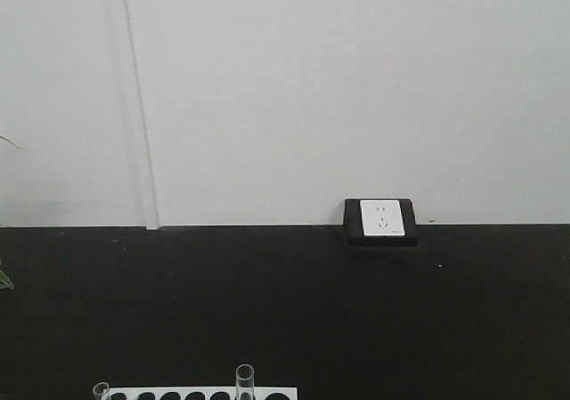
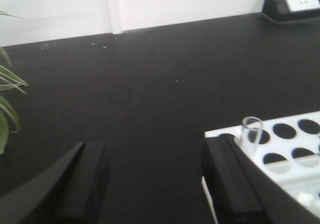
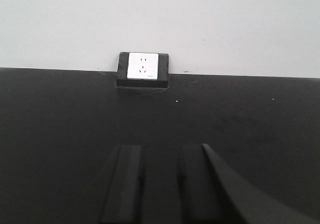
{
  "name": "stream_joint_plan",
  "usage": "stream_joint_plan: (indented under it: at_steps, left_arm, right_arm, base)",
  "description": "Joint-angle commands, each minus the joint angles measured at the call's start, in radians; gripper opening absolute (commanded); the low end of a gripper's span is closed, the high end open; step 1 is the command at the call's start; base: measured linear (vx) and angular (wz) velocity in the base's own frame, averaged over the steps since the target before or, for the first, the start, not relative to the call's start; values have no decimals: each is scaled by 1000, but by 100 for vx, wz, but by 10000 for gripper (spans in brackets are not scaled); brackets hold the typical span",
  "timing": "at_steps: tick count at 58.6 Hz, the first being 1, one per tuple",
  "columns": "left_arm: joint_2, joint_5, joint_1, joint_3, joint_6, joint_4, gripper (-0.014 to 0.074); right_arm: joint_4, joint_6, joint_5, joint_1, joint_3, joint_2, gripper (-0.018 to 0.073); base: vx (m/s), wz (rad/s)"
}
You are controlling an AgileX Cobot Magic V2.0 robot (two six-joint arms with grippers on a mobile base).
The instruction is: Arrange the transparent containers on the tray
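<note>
As test tubes [image 1: 245, 380] stand in the white rack [image 2: 296, 142], which is the tray, some arranging seems done; left gripper [image 2: 156, 151] and right gripper [image 3: 160, 151] are apart, empty.

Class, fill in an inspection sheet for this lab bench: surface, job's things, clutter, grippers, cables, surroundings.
Surface: matte black tabletop.
Job's things: clear glass test tube upright in a white perforated rack; second tube, only its rim showing, at the rack's left end; the rack is the tray.
Clutter: nothing seen.
Grippers: left gripper open, empty, beside the rack; right gripper open, narrower gap, empty.
Cables: nothing seen.
Surroundings: white wall; white socket in a black box; green plant leaves at left.
</note>
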Motion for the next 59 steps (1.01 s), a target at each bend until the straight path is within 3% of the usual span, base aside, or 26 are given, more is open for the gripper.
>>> stream_joint_plan:
  at_steps: [1,8,20,34,54,59]
  left_arm:
    - [28,-104,-35,-28,-4,-7,551]
    - [102,-148,-93,-28,-4,-7,552]
    - [234,-289,-159,-28,-1,11,552]
    - [368,-514,-159,-1,-2,75,552]
    - [603,-852,-158,8,-1,65,552]
    - [650,-900,-158,8,-1,15,552]
  right_arm:
    - [-11,-3,-84,1,-35,2,376]
    - [-11,-3,-84,1,-35,2,424]
    - [-11,-3,-84,1,-35,2,430]
    - [-11,-3,-83,1,-35,2,430]
    - [-11,-3,-45,1,-35,2,430]
    - [-11,-3,-45,1,-35,2,430]
  base:
    - [0,0]
    - [0,0]
    - [0,0]
    - [0,0]
    - [0,0]
    - [0,0]
